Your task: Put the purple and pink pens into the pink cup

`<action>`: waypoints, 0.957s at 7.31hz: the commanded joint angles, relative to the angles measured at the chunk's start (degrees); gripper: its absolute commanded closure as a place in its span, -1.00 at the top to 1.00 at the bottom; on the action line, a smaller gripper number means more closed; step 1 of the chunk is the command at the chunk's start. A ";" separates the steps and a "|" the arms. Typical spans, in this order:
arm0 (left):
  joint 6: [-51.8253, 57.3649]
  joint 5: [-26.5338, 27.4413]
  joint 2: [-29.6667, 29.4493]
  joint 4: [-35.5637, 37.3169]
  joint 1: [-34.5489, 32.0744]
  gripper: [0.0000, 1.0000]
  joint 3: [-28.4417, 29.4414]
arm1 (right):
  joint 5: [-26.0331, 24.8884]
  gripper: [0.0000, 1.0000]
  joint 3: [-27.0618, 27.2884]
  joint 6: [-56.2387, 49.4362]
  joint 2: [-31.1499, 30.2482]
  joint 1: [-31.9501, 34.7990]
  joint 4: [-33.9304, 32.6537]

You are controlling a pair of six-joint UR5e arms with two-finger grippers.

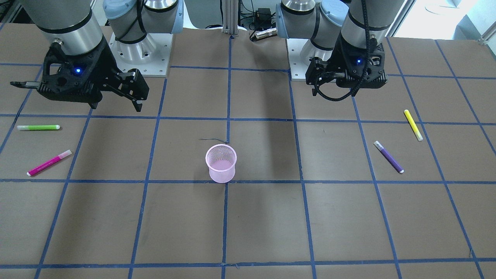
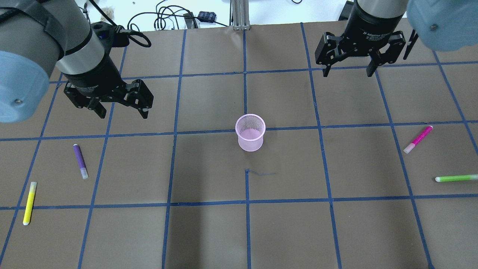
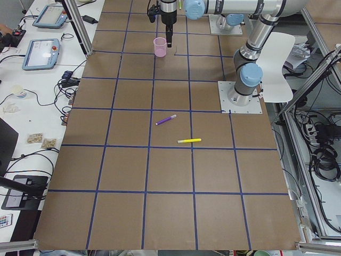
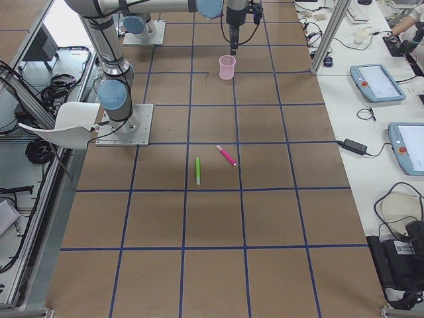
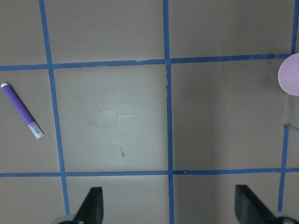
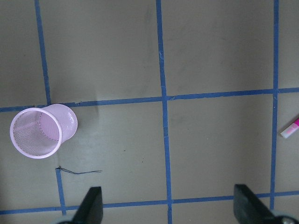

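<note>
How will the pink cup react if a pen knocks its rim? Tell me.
The cup looks like thin mesh, so it is probably light and easily shoved. It stands upright and empty on a narrower base, so it may tip. On its side it could roll.

Surface (image 2: 209, 231): brown, gridded in blue tape.
On it: pink cup (image 2: 250, 132) upright; purple pen (image 2: 80, 161), pink pen (image 2: 418, 139), yellow pen (image 2: 29, 203), green pen (image 2: 456, 178) flat.

Bright, even overhead light covers the matte brown table with blue tape grid (image 2: 209, 239); broad, soft shadows cross it. White glare washes out the front-facing view's upper right corner. Wrist views look slightly softer.
</note>
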 commanded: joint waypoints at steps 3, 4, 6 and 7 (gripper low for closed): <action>0.85 -0.04 0.34 0.09 -0.01 1.00 0.07 | 0.05 1.00 0.02 -0.09 0.01 -0.09 0.04; 1.02 0.05 0.52 0.09 -0.01 1.00 0.16 | -0.12 1.00 0.02 -1.04 0.10 -0.09 0.05; 1.11 0.05 0.52 0.09 0.43 1.00 0.33 | -4.41 1.00 -0.59 -12.16 0.10 -0.70 1.09; 1.20 0.05 0.44 0.18 0.52 1.00 0.33 | -10.18 1.00 -1.21 -13.35 0.27 -0.79 1.10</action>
